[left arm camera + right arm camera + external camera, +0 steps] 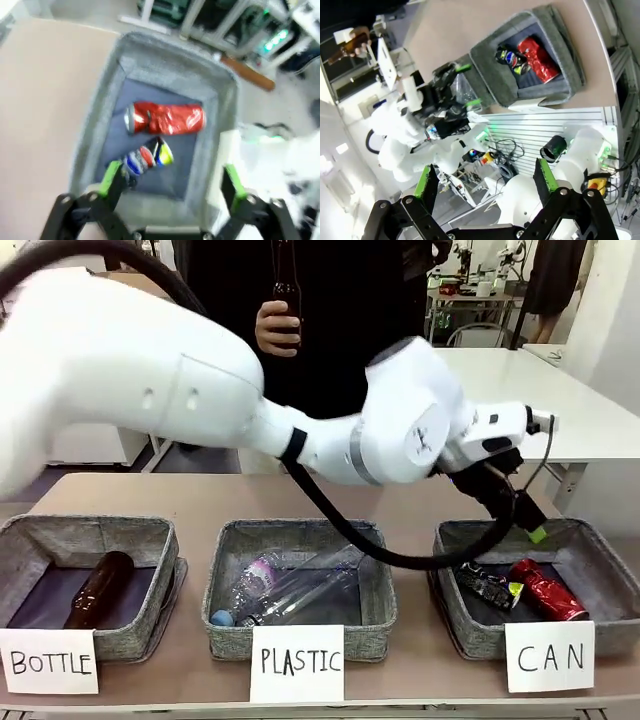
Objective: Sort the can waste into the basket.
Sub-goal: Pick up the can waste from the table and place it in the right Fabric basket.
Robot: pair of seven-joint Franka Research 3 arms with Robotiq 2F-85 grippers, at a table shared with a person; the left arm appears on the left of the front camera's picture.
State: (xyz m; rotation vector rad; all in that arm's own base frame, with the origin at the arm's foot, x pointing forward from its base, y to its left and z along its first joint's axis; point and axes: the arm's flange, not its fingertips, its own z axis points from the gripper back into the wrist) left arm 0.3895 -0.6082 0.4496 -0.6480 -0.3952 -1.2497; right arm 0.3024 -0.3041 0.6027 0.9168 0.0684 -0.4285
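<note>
Over the basket signed CAN, at three o'clock on the table, with left gripper spread wide and empty, right gripper likewise open, red can and dark can lying inside: best lifted straight up, clear of the rim.

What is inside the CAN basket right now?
Two dented cans lie on the dark floor of the CAN basket: a red can and a dark blue can beside it. The near wall and the sign cover the front strip of the floor.
</note>
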